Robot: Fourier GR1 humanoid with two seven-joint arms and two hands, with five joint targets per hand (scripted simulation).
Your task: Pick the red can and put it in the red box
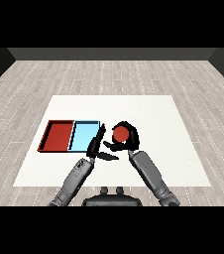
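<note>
Red can (121,133) in right hand (129,140), seemingly beside blue tray (85,136)

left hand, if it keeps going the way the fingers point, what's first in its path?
Probably the light blue tray: the left hand points up the view with straight fingertips at that tray's right edge. Whether they sit above the rim is unclear from this one view.

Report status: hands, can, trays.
Right robot hand curled round red can, right of the trays. Left robot hand open, fingers straight, over light blue tray. Red tray holds nothing; left hand stands between can and it.
</note>
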